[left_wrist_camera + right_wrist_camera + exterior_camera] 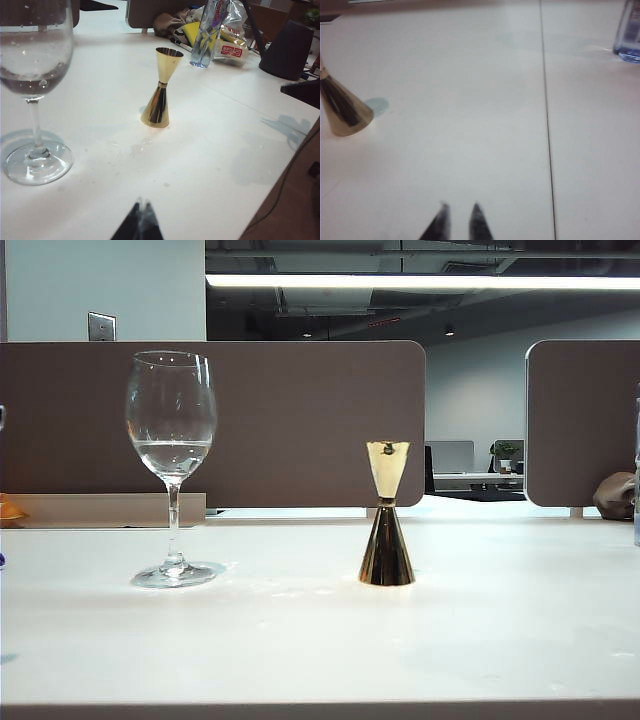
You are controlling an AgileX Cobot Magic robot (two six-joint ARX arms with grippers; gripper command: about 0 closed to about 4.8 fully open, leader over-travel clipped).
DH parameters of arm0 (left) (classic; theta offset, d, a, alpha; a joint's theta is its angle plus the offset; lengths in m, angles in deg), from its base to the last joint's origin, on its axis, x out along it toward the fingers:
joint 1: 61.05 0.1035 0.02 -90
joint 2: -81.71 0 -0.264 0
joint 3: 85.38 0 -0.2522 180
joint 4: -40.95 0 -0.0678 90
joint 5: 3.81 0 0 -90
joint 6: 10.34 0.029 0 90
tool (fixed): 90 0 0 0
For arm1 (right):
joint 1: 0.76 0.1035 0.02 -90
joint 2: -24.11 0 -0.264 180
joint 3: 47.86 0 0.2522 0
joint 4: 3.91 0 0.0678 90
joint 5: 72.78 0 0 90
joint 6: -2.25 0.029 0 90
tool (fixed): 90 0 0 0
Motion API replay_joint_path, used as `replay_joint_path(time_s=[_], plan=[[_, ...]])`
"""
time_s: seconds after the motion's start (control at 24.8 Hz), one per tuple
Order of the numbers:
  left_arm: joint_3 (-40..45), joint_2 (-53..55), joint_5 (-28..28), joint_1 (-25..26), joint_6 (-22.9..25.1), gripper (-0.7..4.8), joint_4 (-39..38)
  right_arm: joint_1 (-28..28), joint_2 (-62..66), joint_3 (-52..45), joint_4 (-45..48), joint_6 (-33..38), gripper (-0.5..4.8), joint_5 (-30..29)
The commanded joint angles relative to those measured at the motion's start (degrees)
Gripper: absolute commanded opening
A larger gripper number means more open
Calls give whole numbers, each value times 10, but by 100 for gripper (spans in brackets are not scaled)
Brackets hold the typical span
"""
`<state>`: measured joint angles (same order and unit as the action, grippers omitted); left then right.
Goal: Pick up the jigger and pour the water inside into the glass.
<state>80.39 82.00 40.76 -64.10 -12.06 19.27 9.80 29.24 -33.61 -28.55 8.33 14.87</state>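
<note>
Nearest my exterior camera is the white table (320,640), and on it, right of centre, stands the small shiny gold metal hourglass-shaped jigger (386,512), upright and untouched. The tall clear stemmed wine glass (171,440) stands well apart at the left, already holding some clear water (171,452). My right gripper (459,219) shows only its fingertips at the bottom of its wrist picture, slightly parted and holding nothing; the left gripper (140,222) has its tips together, empty. I judge the jigger light, rigid and slippery; I would grip the narrow waist and keep it level. The glass looks fragile.
</note>
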Motion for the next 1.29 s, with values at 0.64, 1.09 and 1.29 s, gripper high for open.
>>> replay_joint_path(time_s=[0.64, 1.09, 1.29], plan=[[0, 0, -3, 1, 2, -5, -1, -1, -1, -1, 0, -1, 54, 11], [0, 0, 323, 1, 2, -5, -2, -1, -1, -1, 0, -1, 54, 11], [0, 0, 382, 1, 3, -5, -6, -1, -1, -1, 0, -1, 54, 11]])
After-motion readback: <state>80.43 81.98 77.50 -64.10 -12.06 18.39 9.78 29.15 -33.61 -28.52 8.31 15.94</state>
